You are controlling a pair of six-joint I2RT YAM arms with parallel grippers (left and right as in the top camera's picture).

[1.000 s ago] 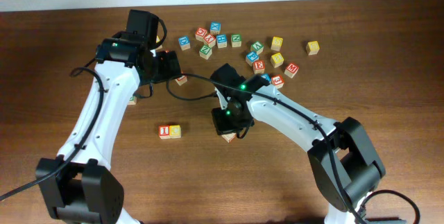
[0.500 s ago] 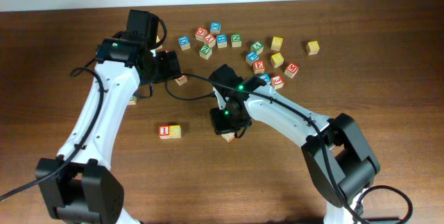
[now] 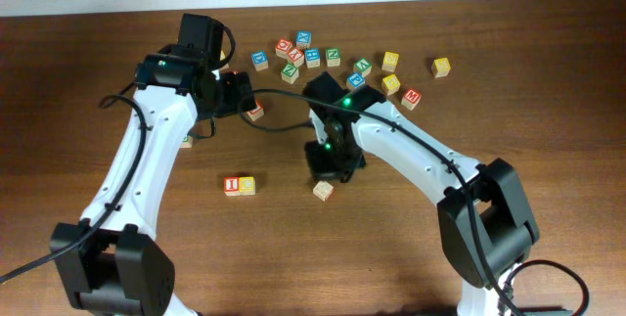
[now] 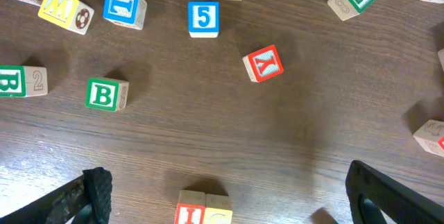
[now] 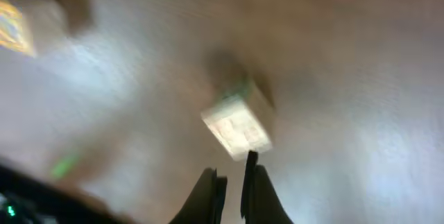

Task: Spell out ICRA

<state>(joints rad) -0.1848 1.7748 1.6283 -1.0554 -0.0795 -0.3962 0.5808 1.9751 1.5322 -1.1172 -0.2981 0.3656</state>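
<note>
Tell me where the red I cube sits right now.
In the overhead view, the red I cube lies left of centre on the table, its right side touching the yellow C cube.

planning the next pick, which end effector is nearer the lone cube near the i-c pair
Right. The right end effector, shut, is right at the lone cube. The left end effector, open, is far off by the scattered letter cubes.
</note>
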